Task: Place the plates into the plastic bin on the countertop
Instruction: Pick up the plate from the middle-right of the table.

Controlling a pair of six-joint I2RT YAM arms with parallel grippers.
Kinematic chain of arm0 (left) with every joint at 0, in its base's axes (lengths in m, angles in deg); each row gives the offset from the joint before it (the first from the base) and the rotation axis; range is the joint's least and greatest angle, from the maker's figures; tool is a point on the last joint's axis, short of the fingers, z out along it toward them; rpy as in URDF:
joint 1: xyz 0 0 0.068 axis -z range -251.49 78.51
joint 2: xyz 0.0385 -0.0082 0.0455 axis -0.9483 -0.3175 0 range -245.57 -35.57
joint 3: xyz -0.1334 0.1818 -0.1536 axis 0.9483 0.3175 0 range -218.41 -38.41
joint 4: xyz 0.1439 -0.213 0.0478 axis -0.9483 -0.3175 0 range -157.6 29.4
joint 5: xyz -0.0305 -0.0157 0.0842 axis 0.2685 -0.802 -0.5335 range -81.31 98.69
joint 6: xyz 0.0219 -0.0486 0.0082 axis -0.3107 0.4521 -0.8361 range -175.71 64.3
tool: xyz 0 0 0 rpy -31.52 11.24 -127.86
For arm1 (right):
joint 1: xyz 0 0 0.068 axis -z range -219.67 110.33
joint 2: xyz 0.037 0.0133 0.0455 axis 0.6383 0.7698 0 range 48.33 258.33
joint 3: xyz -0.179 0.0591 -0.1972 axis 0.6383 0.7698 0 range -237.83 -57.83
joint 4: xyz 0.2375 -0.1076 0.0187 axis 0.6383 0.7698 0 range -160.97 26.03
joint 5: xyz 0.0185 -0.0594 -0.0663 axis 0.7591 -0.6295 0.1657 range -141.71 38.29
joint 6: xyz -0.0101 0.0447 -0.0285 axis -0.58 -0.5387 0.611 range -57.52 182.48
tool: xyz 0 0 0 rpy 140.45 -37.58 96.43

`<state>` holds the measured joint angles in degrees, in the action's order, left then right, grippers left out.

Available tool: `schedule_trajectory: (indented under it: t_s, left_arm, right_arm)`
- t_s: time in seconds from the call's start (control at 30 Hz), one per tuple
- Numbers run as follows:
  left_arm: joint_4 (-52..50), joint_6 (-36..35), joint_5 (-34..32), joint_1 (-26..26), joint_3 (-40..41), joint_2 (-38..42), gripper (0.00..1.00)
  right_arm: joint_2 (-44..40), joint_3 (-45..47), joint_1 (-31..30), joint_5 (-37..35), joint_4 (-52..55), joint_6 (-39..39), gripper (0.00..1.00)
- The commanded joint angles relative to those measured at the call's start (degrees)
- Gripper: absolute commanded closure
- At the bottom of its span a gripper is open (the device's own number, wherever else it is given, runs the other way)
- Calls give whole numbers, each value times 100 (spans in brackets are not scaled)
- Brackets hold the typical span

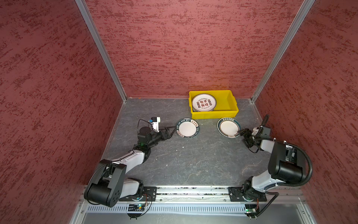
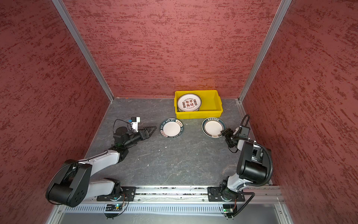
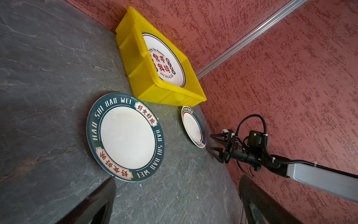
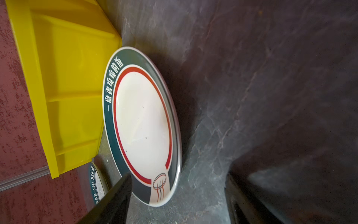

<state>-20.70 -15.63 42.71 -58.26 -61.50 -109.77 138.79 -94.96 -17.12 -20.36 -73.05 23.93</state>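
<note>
On the desk (image 1: 193, 161), the left pincer (image 1: 172, 131) gapes wide beside the left plate (image 1: 187, 128). The right pincer (image 3: 208, 141), jaws apart, sits at the right plate (image 1: 229, 127)'s near rim. Both plates lie just in front of the bin (image 1: 232, 100), with 1 stack (image 1: 203, 102) inside. Risk: a shallow bite on that thin rim could let the plate slip.

Soft even light, dim wrist-view corners
</note>
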Motion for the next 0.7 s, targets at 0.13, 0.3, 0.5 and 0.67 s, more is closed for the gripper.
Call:
schedule_trajectory:
  t_s: [0.13,0.3,0.5,0.67]
  left_arm:
    - [19,-55,-19,-14,8,30,1]
    - [-17,-52,-52,-14,-2,19,1]
    - [-11,-38,-60,-13,-7,-25,1]
    - [18,-24,-38,-14,-20,-87,1]
  right_arm:
    - [340,147,30,226,-692,-187,29]
    - [511,302,30,316,-938,-257,32]
    - [716,380,10,393,-1147,-286,35]
    - [897,359,-6,422,-1294,-298,37]
